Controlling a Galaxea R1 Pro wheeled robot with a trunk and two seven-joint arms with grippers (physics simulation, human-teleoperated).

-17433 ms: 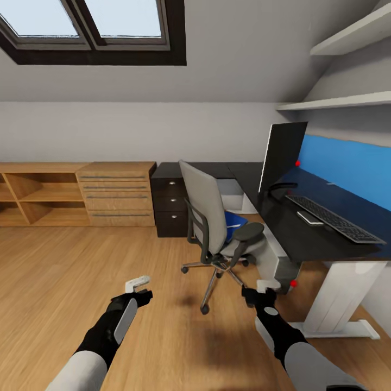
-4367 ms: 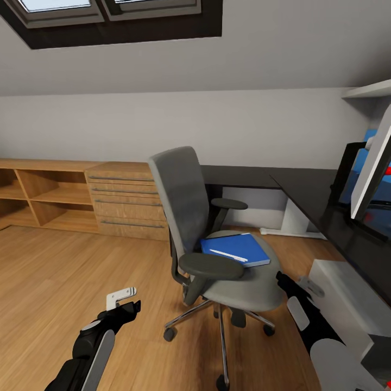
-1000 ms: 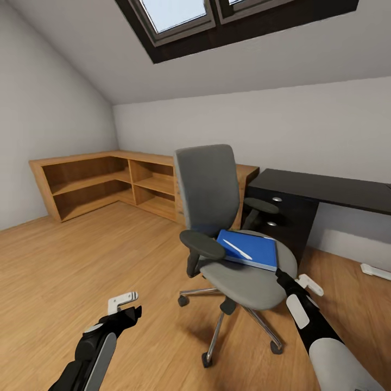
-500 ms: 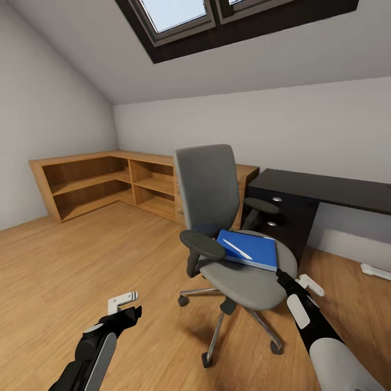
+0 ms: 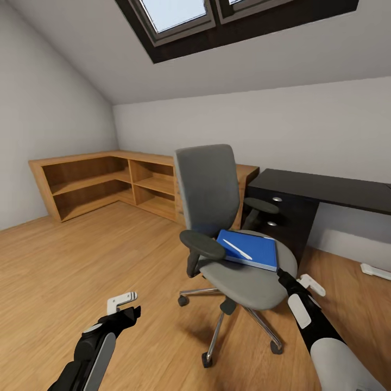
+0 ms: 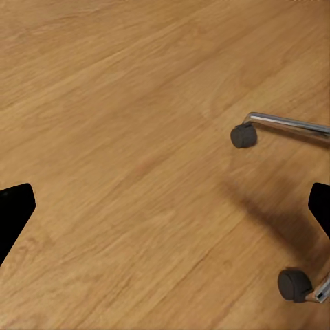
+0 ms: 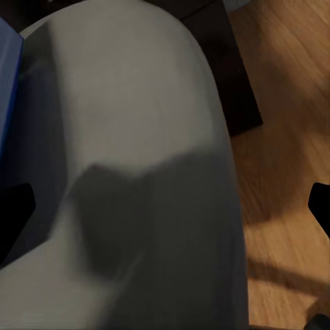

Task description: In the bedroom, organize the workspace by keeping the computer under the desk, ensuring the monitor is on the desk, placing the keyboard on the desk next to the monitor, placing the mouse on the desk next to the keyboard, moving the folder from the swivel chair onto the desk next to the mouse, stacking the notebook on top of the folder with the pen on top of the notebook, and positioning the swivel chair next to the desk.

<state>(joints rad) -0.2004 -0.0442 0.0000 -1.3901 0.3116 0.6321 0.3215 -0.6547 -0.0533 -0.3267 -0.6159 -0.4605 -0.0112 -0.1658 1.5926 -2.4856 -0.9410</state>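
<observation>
Head view: pen (image 5: 237,249) atop blue stack; wrist views: both hands spread, empty.

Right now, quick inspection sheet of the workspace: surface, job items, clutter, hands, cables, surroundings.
Surface: desk, glossy black top, the stretch in view bare; black drawer unit below it.
Job's things: swivel chair stands on the wooden floor in front of the drawer unit; blue folder lies flat on its seat, white pen on top of it.
Clutter: nothing seen.
Hands: left hand open, low over the floor, holding nothing; right hand open at the seat's edge, close to the folder, contact cannot be judged.
Cables: nothing seen.
Surroundings: wooden shelving along the walls, skylight above.
</observation>
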